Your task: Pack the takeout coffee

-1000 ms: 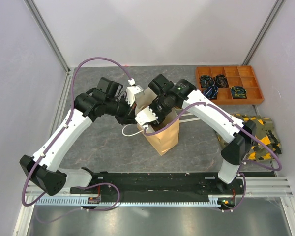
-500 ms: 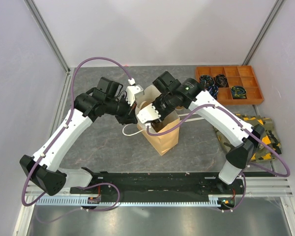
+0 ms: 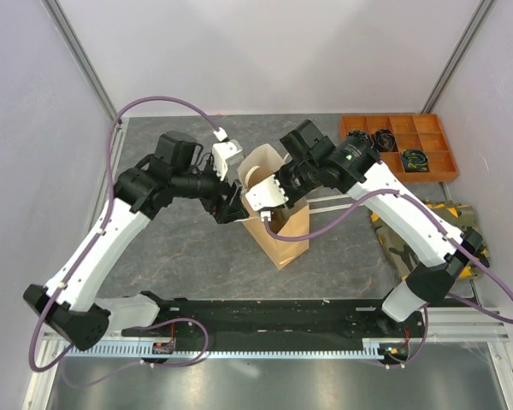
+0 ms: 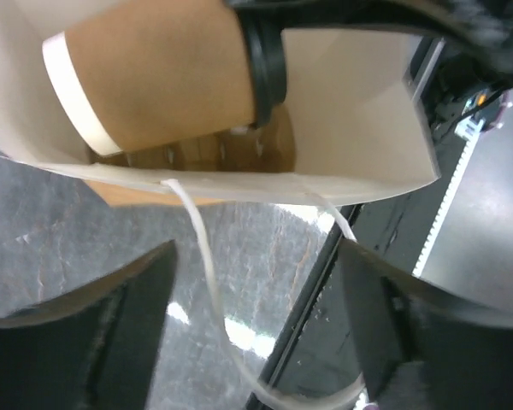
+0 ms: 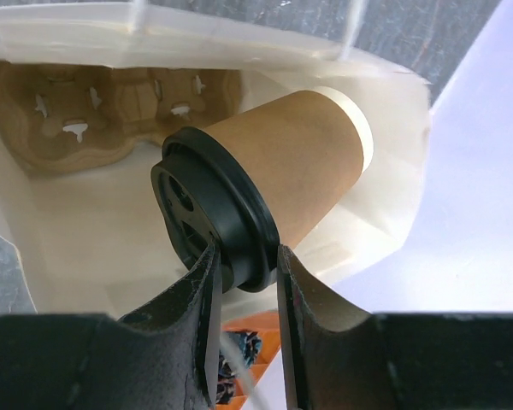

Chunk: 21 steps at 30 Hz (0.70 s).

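Cup (image 5: pixel 308 162), small, tan kraft paper, round black plastic lid (image 5: pixel 209 213): held sideways in the mouth of the tall tan paper bag (image 5: pixel 77 224), right fingers (image 5: pixel 184 303) clamped on the lid rim, base pointing away. Brown moulded-pulp carrier (image 5: pixel 111 90) lies below, inside. Left fingers (image 4: pixel 77 333) spread, empty, just outside the bag.

the left gripper (image 3: pixel 229 207) is opened, where it was shut before, and is lifted slightly at the paper bag (image 3: pixel 284 237). the white handle (image 4: pixel 201 248) is let go and hangs between the parted fingers (image 4: pixel 103 325). the bag's mouth is spread wider. the right gripper (image 5: pixel 244 282), with the kraft cup (image 5: pixel 299 171) pinched, is shifted slightly farther back.
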Available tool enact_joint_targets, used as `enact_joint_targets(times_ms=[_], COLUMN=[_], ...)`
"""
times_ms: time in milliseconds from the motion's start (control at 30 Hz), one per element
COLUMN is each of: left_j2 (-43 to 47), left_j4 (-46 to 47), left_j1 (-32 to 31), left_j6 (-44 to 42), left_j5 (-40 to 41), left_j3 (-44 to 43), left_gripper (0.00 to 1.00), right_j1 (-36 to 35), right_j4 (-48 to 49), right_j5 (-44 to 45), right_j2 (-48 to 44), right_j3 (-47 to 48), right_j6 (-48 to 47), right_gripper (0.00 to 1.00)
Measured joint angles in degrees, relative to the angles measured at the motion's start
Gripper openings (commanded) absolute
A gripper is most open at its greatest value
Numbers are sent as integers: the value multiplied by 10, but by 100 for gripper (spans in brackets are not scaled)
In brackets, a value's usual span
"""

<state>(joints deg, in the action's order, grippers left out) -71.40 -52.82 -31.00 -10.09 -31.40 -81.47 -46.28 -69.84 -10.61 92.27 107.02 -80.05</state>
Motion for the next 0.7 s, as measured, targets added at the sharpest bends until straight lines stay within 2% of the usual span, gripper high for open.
enact_joint_targets(times_ms=[100, 333, 433, 533, 700], left_j2=[35, 88, 95, 109, 137], left_j4=[31, 98, 132, 160, 173], left_j1=[0, 0, 0, 0, 0], left_j6=[5, 7, -22, -99, -279], left_j5=[-11, -26, -26, -32, -55], left_j3=[0, -3, -1, 10, 27], left_gripper=[100, 100, 100, 100, 100], right_j1=[0, 0, 0, 0, 0], right_j4=[6, 49, 76, 100, 129], right_j5=[0, -1, -4, -12, -28], right_j2=[-14, -55, -77, -97, -131], right_j3=[2, -1, -10, -21, -55], right_j6=[13, 45, 56, 60, 52], right_gripper=[3, 2, 2, 2, 3])
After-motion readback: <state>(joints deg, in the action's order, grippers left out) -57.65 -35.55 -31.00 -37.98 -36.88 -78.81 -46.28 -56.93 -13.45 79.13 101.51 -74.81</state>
